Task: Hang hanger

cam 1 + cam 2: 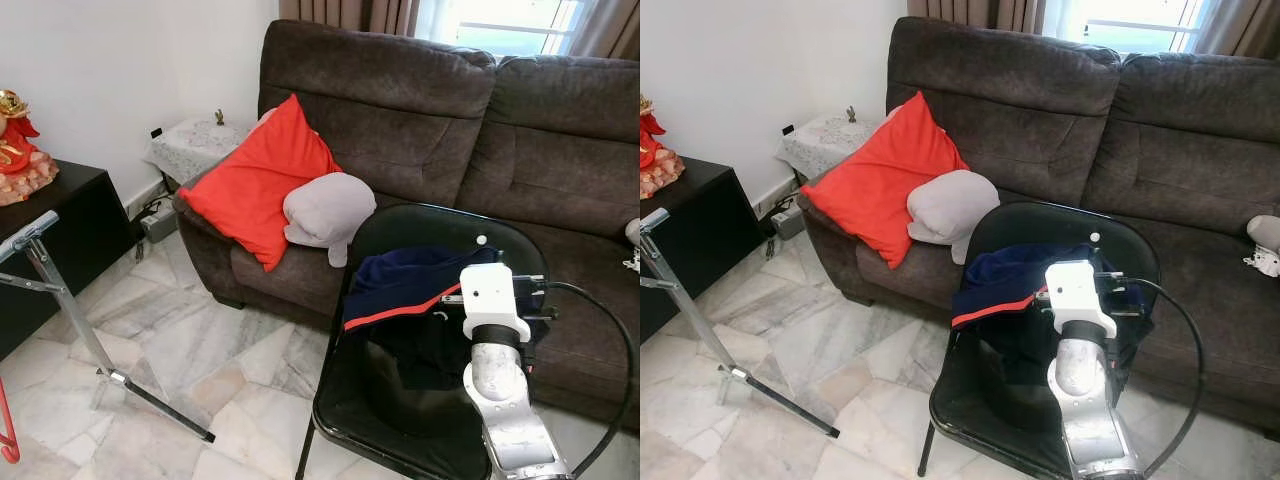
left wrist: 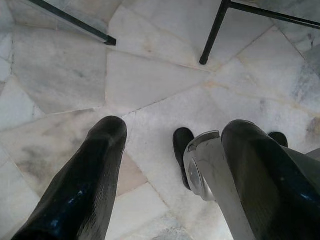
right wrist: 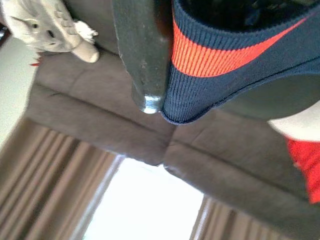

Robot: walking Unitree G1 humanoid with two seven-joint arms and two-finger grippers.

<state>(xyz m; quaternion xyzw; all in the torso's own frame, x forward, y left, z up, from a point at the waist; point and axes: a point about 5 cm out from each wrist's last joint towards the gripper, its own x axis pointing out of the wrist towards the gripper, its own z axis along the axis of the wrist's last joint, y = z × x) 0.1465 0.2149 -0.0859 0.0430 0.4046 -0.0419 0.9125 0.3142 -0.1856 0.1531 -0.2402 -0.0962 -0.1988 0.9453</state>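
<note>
A navy garment with a red stripe (image 1: 400, 285) lies on the seat of a black chair (image 1: 430, 225) in front of the sofa. My right arm (image 1: 495, 340) is raised in front of the chair, and its white wrist hides the gripper, which reaches towards the garment. In the right wrist view the garment's ribbed, red-striped edge (image 3: 225, 55) is very close, beside a dark bar with a shiny tip (image 3: 145, 75). My left gripper (image 2: 177, 127) hangs open over the marble floor with nothing between its fingers. A metal rack frame (image 1: 60, 300) stands at the left.
A brown sofa (image 1: 520, 130) holds a red cushion (image 1: 260, 180) and a grey cushion (image 1: 325, 210). A black cabinet (image 1: 60, 220) stands at the far left. A red curved piece (image 1: 8, 430) shows at the lower left edge. Open marble floor (image 1: 180, 350) lies between rack and chair.
</note>
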